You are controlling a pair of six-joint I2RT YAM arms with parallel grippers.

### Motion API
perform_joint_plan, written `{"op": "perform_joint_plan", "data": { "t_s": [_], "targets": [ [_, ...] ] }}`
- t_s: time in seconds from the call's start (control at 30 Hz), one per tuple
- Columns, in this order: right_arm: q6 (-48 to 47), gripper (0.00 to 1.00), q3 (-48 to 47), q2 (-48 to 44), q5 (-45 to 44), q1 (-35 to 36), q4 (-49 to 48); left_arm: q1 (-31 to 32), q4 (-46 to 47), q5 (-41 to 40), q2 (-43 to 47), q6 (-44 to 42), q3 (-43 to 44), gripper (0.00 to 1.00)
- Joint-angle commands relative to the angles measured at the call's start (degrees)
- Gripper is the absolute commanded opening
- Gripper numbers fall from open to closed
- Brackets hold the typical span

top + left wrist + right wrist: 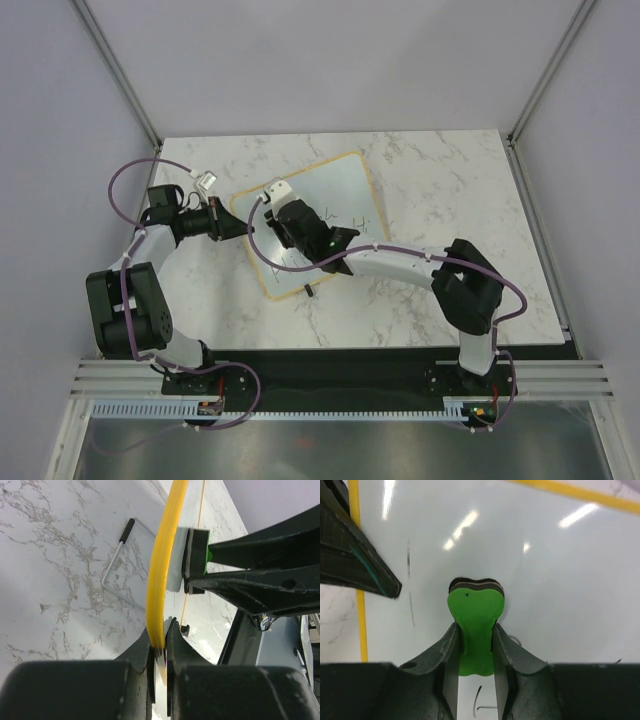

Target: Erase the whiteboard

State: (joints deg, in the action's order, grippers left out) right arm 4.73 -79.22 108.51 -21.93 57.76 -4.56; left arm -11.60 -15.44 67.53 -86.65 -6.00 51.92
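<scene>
The whiteboard [335,190], glossy white with a tan-yellow frame, lies tilted in the middle of the marble table. My left gripper [232,224] is shut on its left frame edge; in the left wrist view the yellow frame [167,545] runs down into the pinched gripper [160,647]. My right gripper [290,235] is shut on a green eraser [475,612] with a dark felt pad, held against the board's surface [560,580]. The eraser also shows in the left wrist view [197,550]. Thin black handwriting [410,607] lies left of the eraser, and more strokes [481,704] lie below it.
The board's wire stand [116,567] with a black tip lies against the marble behind the board. A small black foot [308,291] sticks out at the board's near edge. Grey walls and metal posts [120,75] enclose the table [450,170].
</scene>
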Motion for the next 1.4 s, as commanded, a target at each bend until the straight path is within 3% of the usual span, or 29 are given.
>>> {"op": "perform_joint_plan", "data": {
  "t_s": [0.0,0.1,0.27,0.8,1.13,1.37],
  "targets": [
    [-9.4,0.00,-8.6,4.6,1.5,-2.2,9.9,0.3,2.6,-12.8,2.5,-14.5,1.7,0.02],
    [-12.6,0.00,-16.7,8.5,2.3,-1.5,13.9,0.2,2.6,-12.4,2.5,-14.5,1.9,0.02],
    [-8.4,0.00,-23.9,12.2,5.8,-1.2,15.1,0.2,2.3,-12.9,2.6,-14.3,2.1,0.02],
    [2.6,0.00,-14.6,11.3,3.3,3.2,21.6,0.3,2.0,-13.2,3.2,-14.0,2.8,0.02],
    [-2.5,0.00,-32.6,16.9,-2.2,2.4,24.2,0.4,1.7,-13.1,3.8,-14.0,2.5,0.02],
    [-2.6,0.00,-34.9,18.4,-1.1,1.1,24.6,0.5,1.7,-13.0,3.6,-14.0,2.8,0.02]
  ]
}}
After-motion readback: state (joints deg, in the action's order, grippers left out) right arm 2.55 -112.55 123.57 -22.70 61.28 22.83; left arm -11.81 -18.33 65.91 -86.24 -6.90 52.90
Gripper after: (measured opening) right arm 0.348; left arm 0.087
